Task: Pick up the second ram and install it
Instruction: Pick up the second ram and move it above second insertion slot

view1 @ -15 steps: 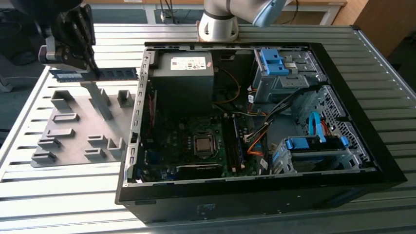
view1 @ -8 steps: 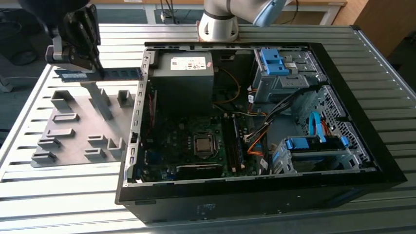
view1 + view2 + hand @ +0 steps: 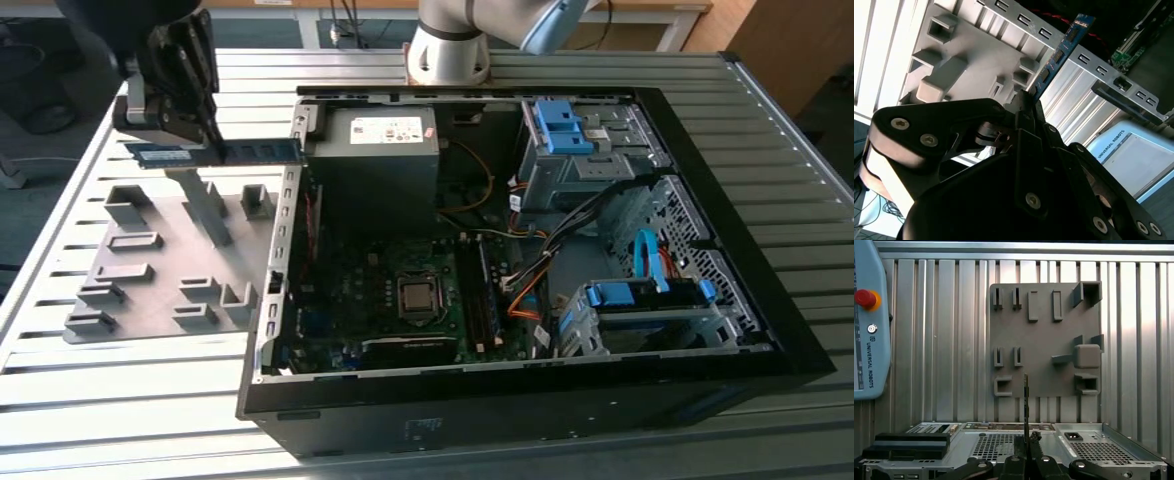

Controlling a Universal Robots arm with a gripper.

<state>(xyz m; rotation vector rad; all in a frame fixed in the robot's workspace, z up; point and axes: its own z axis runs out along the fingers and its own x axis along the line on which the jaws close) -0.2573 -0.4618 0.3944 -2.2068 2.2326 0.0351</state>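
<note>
Jaws of the black gripper (image 3: 194, 140) clamp the second ram (image 3: 260, 150), a thin blue-green strip with black chips, held level above a moulded grey fixture plate (image 3: 147, 270). Just beside it, an open computer case (image 3: 534, 400) sits on the ribbed metal tabletop (image 3: 80, 400).

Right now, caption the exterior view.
Gripper holds the second ram over the grey fixture plate, beside the open computer case.

second ram (image 3: 260, 150), thin blue-green strip with black chips, held level, clamped in the end effector (image 3: 198, 140)
</note>
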